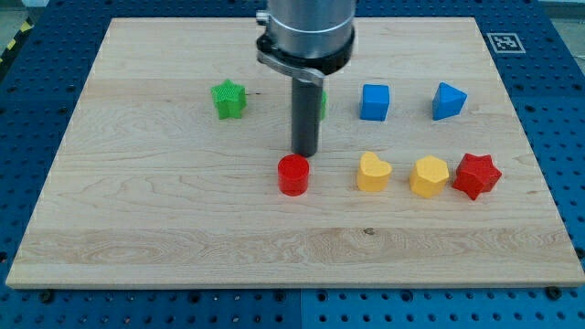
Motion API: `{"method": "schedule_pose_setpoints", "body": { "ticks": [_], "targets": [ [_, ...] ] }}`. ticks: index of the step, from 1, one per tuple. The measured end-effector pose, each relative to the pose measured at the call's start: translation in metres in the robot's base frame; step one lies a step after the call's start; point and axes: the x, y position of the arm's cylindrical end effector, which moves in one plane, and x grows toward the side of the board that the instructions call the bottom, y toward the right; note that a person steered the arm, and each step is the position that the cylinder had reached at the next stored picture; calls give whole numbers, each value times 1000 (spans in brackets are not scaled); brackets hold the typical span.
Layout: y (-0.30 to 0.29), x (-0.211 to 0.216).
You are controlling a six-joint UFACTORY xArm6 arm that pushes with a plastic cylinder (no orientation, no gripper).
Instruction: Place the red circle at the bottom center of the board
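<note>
The red circle (293, 175) stands near the middle of the wooden board (137, 228), a little below centre. My tip (304, 153) sits just above it in the view, at its upper right edge, touching or nearly touching. The rod rises from there to the arm's grey body at the view's top.
A green star (228, 99) lies at upper left. A green block (323, 102) is mostly hidden behind the rod. A blue cube (374, 101) and a blue triangle (448, 100) lie at upper right. A yellow heart (373, 172), a yellow hexagon (429, 175) and a red star (477, 175) line up right of the red circle.
</note>
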Motion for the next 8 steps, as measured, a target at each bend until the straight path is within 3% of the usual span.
{"method": "schedule_pose_setpoints", "body": {
  "ticks": [8],
  "targets": [
    [-1,63]
  ]
}}
